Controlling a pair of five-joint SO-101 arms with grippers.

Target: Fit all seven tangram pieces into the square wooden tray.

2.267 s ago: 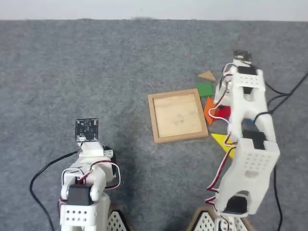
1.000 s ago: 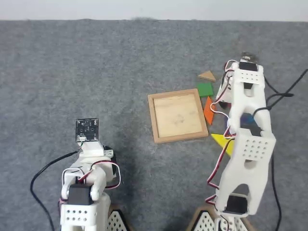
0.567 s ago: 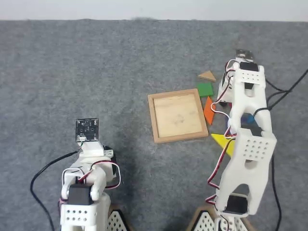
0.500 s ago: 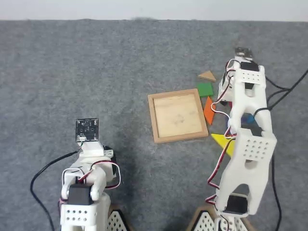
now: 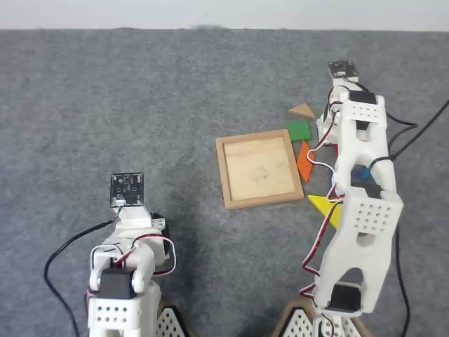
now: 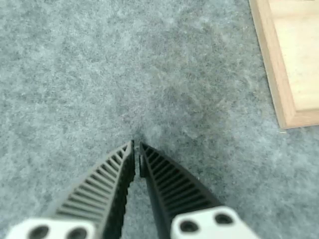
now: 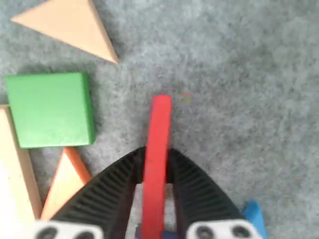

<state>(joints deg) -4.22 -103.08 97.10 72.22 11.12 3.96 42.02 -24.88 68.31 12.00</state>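
The right arm (image 5: 359, 161) stretches far forward along the right side of the square wooden tray (image 5: 222, 172). Its right gripper (image 7: 157, 151) points down at the grey carpet (image 7: 239, 74), jaws pinching a red tangram piece (image 7: 160, 119) held on edge. A green square (image 7: 50, 109) and a tan triangle (image 7: 70, 27) lie nearby. The left arm (image 5: 126, 260) sits folded by its base. The left gripper (image 6: 136, 145), jaws pressed together, is over the carpet near a tray corner.
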